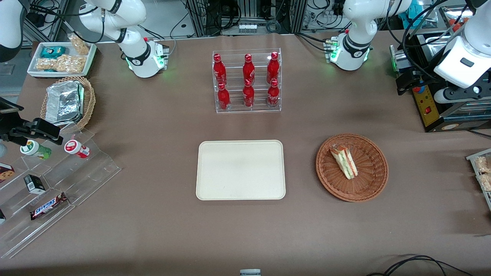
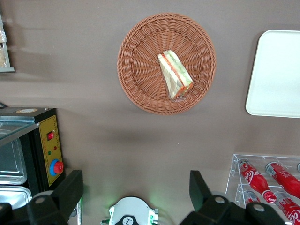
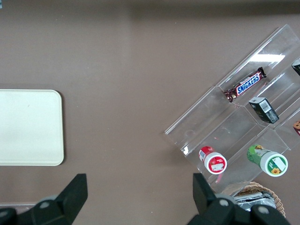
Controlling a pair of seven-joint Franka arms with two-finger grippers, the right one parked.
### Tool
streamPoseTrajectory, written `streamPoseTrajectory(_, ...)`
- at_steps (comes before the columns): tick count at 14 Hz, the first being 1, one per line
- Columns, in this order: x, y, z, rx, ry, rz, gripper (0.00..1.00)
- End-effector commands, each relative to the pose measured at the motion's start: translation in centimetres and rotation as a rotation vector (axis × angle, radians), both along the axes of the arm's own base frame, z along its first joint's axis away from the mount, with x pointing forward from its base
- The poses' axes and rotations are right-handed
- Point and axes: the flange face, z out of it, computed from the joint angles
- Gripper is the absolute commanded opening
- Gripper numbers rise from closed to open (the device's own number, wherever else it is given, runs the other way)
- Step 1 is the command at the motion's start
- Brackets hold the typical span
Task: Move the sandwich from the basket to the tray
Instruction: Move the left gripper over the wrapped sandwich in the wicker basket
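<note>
The sandwich [image 1: 344,161] [image 2: 175,75], a wrapped white-bread wedge with red and green layers, lies in the round reddish-brown wicker basket [image 1: 368,168] [image 2: 140,70]. Beside the basket, toward the parked arm's end of the table, sits the cream rectangular tray [image 1: 240,170] [image 2: 276,75] [image 3: 28,126] with nothing on it. My left gripper [image 1: 407,79] [image 2: 135,182] hangs high above the table near the working arm's base, farther from the front camera than the basket. It is open, its fingers wide apart with nothing between them.
A clear rack of red bottles [image 1: 247,80] stands farther from the front camera than the tray. A black control box [image 1: 429,107] [image 2: 49,150] stands by my gripper. A stepped acrylic snack shelf [image 1: 57,184], a tan foil-container basket [image 1: 69,101] and a white snack tray [image 1: 61,57] lie toward the parked arm's end.
</note>
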Motion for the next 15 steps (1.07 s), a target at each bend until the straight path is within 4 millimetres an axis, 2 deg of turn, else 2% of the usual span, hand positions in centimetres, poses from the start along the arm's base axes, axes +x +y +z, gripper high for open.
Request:
streamPoseTrajectory(1,0.0,0.1,0.9,0.006,-0.024,-0.013,1.0)
streamPoseTrajectory(4,0.3,0.1,-0.2,0.023,-0.007,-0.012,1.0)
streamPoseTrajectory(5,1.1,0.3,-2.5,0.022,0.043,-0.011,1.0)
streamPoseTrajectory(7,3.9,1.1,-9.0,-0.005,0.177,0.037,1.0)
streamPoseTrajectory(8,4.6,1.2,-10.2,-0.038,0.197,0.048,1.0)
streamPoseTrajectory(9,5.7,1.3,-12.6,-0.051,0.229,0.052,1.0)
streamPoseTrajectory(11,7.4,1.3,-15.8,-0.062,0.236,0.091,1.0)
streamPoseTrajectory(13,9.7,1.1,-18.3,-0.062,0.181,0.228,1.0)
streamPoseTrajectory(15,11.6,0.3,-23.2,-0.046,0.193,0.374,1.0)
